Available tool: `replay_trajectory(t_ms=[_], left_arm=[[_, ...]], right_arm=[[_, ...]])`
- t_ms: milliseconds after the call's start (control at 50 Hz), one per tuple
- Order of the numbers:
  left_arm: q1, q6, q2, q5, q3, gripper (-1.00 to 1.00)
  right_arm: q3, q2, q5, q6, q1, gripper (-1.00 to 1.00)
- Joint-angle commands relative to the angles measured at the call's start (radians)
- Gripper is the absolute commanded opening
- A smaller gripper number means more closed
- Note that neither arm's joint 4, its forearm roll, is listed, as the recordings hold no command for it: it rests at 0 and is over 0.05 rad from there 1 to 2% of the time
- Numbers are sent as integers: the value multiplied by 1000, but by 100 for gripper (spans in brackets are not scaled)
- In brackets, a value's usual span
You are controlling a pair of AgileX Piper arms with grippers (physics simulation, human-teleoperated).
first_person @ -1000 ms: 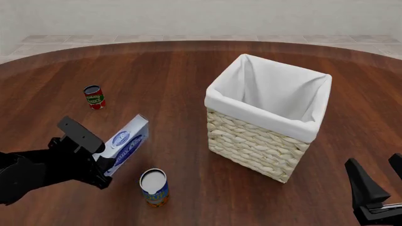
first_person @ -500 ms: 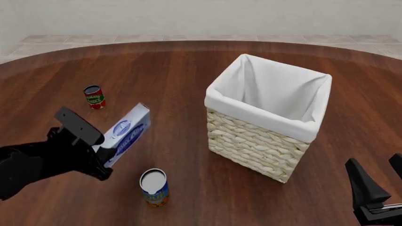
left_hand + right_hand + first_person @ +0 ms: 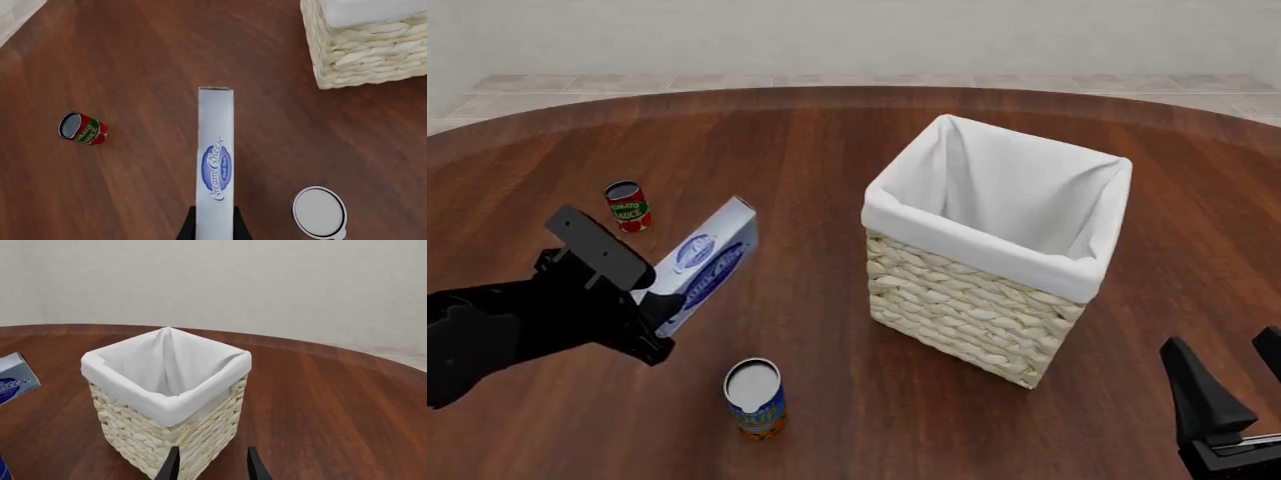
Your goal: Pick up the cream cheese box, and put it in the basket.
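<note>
The cream cheese box (image 3: pixel 705 264), a pale carton with blue oval logos, is lifted off the table and tilted, its far end pointing up and to the right. My left gripper (image 3: pixel 651 308) is shut on its near end. In the left wrist view the cream cheese box (image 3: pixel 215 165) runs straight away from the jaws, edge-on. The basket (image 3: pixel 994 310), cream wicker with a white liner, stands at the centre right, well to the right of the box; its corner (image 3: pixel 363 52) also shows. My right gripper (image 3: pixel 1232 392) stands open at the front right, near the basket (image 3: pixel 167 412), holding nothing.
A small red can (image 3: pixel 627 206) stands at the left, behind the box. A blue-orange can with a white top (image 3: pixel 755 397) stands in front, just below the held box. The round wooden table's far edge (image 3: pixel 854 92) curves along the back.
My left gripper has raised the cream cheese box and carried it slightly up and to the right. The right arm has not moved.
</note>
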Motion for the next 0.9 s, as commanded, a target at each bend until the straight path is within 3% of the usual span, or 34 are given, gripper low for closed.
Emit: replay_trajectory(t_ms=[20,900], left_arm=[[-26,7,7,1,-38,-100],[-81,51,40,23,-172,-100]], right_arm=[[0,0,0,1,1,100],[0,-1,1,4,0,100]])
